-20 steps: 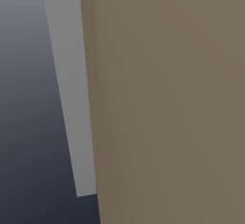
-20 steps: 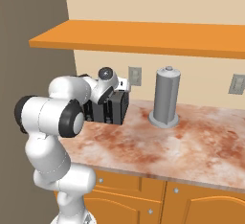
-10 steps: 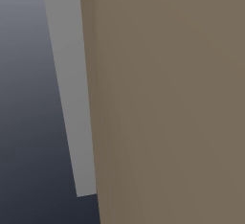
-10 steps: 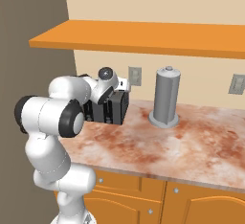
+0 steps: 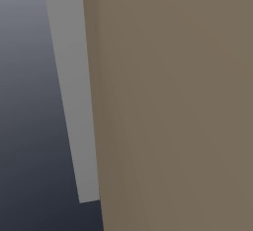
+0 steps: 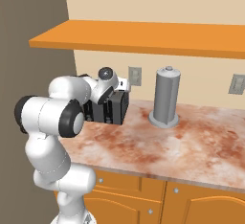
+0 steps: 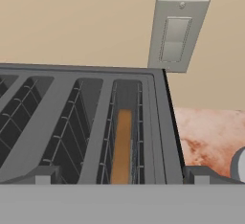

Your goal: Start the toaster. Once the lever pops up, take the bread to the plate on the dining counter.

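Bread [image 7: 122, 146] upright in toaster [image 7: 86, 127] slot, end effector [image 7: 122, 179] above — fingers apart, holding nothing

Room above the toaster
The orange shelf [image 6: 143, 34] overhangs the toaster [image 6: 109, 108]; the grey canister [image 6: 165, 97] stands well apart on open counter [image 6: 167, 146].

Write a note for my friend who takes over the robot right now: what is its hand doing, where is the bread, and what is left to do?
Gripper: open, holding nothing, just above the toaster, looking down into its slots.
Bread: standing on edge, sunk in the slot nearest the toaster's right end in the hand view; the other slots look empty.
Toaster: black, on the marbled counter by the wall, under the orange shelf, left of a grey canister.
Done: arm brought over the toaster.
Left: I cannot tell if the lever is pushed down. Start it if not, wait for the pop, then carry the bread to the plate.
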{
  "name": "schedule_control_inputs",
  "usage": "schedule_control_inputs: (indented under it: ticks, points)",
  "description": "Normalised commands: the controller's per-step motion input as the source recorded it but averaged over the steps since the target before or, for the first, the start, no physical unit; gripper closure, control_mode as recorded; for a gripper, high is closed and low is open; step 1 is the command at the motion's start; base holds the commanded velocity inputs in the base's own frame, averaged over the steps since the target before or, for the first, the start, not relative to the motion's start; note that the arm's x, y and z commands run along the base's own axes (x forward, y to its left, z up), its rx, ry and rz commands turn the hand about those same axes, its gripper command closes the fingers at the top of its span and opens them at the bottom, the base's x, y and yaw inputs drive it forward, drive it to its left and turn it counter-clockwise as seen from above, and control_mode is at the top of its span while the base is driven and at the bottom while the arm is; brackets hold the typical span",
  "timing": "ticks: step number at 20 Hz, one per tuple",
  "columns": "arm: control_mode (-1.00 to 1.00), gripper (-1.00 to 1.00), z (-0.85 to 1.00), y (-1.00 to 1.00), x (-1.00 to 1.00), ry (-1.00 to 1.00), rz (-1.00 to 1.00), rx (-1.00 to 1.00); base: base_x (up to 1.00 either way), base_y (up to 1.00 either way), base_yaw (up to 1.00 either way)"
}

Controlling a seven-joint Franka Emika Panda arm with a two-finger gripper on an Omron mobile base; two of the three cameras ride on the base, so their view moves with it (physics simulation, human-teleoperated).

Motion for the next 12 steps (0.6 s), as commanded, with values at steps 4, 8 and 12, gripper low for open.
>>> schedule_control_inputs:
  ticks: [4, 8, 12]
  points:
    - [-1.0, -1.0, 0.0, 0.0, 0.0, 0.0, 0.0, 0.0, 0.0, 0.0, 0.0]
    - [-1.0, -1.0, 0.0, 0.0, 0.0, 0.0, 0.0, 0.0, 0.0, 0.0, 0.0]
    - [-1.0, -1.0, 0.0, 0.0, 0.0, 0.0, 0.0, 0.0, 0.0, 0.0, 0.0]
